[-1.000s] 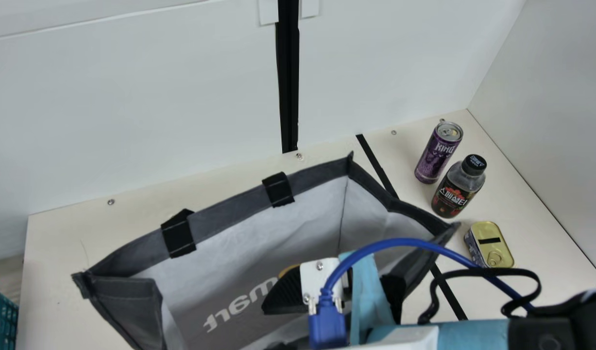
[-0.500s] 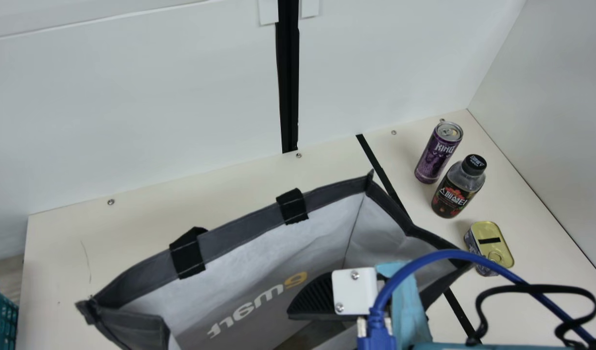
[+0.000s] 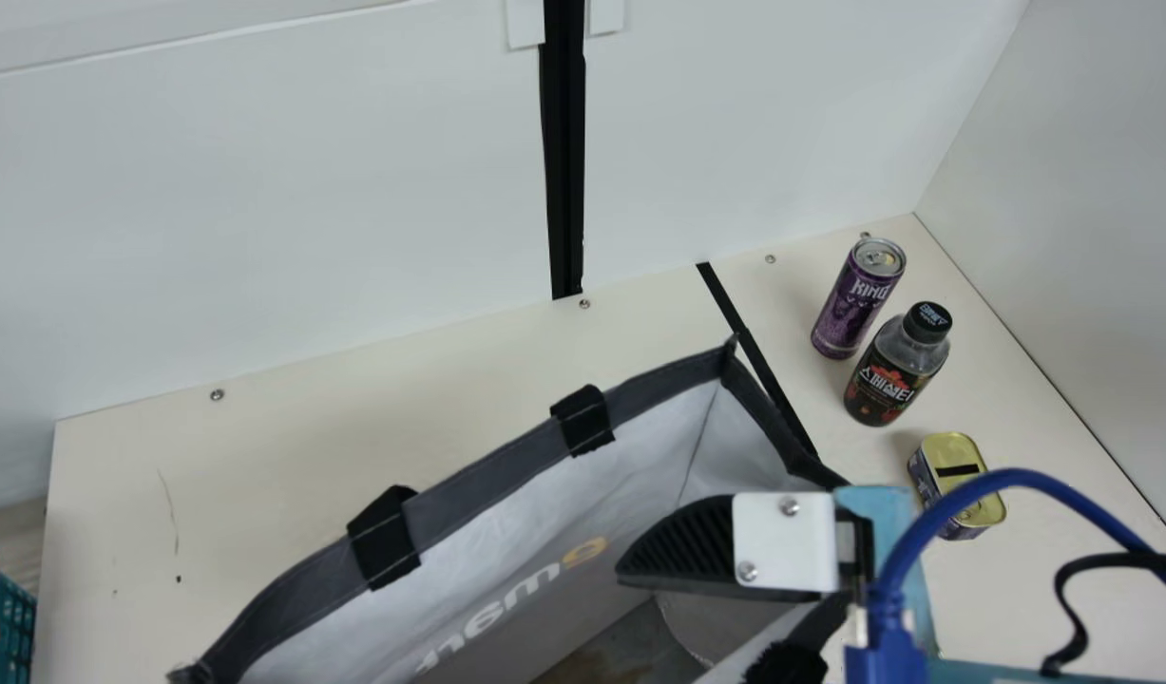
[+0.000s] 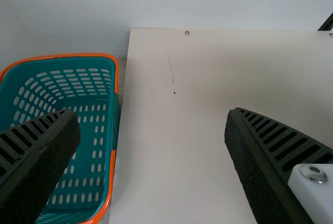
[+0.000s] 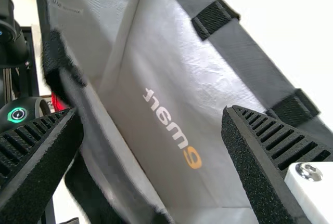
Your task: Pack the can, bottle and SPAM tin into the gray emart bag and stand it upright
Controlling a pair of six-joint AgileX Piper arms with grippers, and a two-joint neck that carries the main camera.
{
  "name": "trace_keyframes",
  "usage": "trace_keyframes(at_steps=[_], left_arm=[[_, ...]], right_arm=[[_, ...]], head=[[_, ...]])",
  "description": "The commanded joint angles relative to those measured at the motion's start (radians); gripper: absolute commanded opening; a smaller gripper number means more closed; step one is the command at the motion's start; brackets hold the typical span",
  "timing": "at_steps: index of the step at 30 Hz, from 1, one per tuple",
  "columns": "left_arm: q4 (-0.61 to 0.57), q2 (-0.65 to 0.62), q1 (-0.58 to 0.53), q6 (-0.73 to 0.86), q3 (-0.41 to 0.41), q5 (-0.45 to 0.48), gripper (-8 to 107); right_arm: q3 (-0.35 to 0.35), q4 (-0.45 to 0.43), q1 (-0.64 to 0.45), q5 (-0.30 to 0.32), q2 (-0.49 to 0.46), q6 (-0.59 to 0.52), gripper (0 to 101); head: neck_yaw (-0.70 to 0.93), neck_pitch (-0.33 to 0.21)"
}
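Note:
In the main view my right gripper (image 3: 682,551) is over the gray bag (image 3: 487,503), whose mouth gapes upward. The right wrist view has the right gripper (image 5: 151,114) open, with the bag's near wall (image 5: 122,154) running between its spread fingers and the inner print beyond. On the table at the right stand the purple can (image 3: 858,297) and, beside it, the dark bottle (image 3: 898,364). The SPAM tin (image 3: 958,475) is nearer, partly behind a blue cable. My left gripper (image 4: 152,114) stands open and empty above the table, as the left wrist view shows.
A teal basket (image 4: 93,130) with an orange rim sits beyond the table's left edge. White walls rise behind the table (image 3: 259,456) and on its right. A black strip (image 3: 749,347) crosses the table between bag and can.
My right gripper has moved to the right in the main view. The bag's far rim has shifted toward the near side and right. Can, bottle and tin have stayed put.

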Motion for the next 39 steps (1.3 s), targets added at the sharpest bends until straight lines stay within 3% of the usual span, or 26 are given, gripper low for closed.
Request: trace_keyframes(at_steps=[1, 14, 39], left_arm=[[0.000, 0.000, 0.000, 0.000, 0.000, 0.000, 90], [0.000, 0.000, 0.000, 0.000, 0.000, 0.000, 90], [0.000, 0.000, 0.000, 0.000, 0.000, 0.000, 90]], right_arm=[[-0.009, -0.003, -0.001, 0.000, -0.003, 0.009, 95], [-0.093, -0.055, -0.009, 0.000, -0.031, 0.100, 95], [-0.222, -0.117, -0.271, 0.000, 0.020, 0.178, 95]], head=[[-0.001, -0.023], [-0.001, -0.023], [-0.001, -0.023]])
